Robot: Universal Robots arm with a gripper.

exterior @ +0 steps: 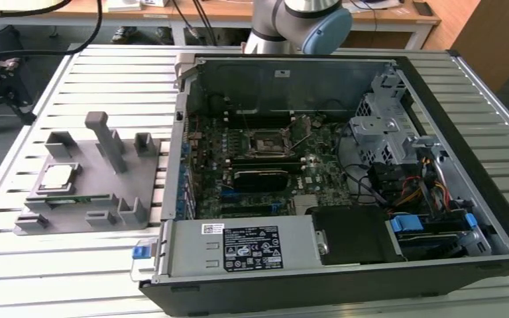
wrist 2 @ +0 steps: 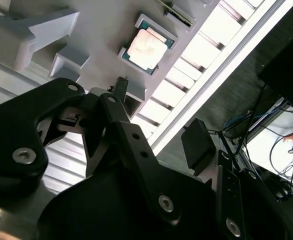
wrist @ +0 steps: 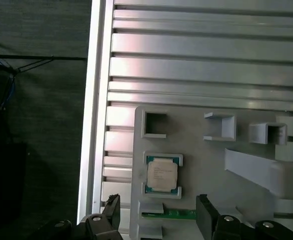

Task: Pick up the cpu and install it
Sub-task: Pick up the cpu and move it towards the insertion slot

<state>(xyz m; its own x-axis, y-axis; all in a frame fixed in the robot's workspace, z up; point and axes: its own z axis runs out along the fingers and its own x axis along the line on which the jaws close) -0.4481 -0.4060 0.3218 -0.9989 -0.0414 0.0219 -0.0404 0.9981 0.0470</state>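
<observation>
The cpu (exterior: 57, 177) is a small square chip with a pale silvery top. It lies flat in a pocket of the grey fixture (exterior: 104, 199) on the exterior view's left, outside the computer case. Both wrist views look down on the cpu (wrist: 162, 175) (wrist 2: 147, 46) from some height. My gripper (wrist: 159, 215) (wrist 2: 159, 117) hangs beside the fixture, apart from the chip, and stands open with nothing between its black fingers (wrist: 111, 210). Inside the case, the black-framed socket (exterior: 264, 141) sits on the motherboard.
A thin green circuit strip (wrist: 169, 214) lies in the fixture beside the cpu. Upright grey posts (exterior: 109, 136) rise from the fixture. The open case (exterior: 466, 132) holds a power supply (exterior: 246, 246), cables and a drive cage (exterior: 383, 126). The slatted table's edge (wrist: 94, 125) runs near the fixture.
</observation>
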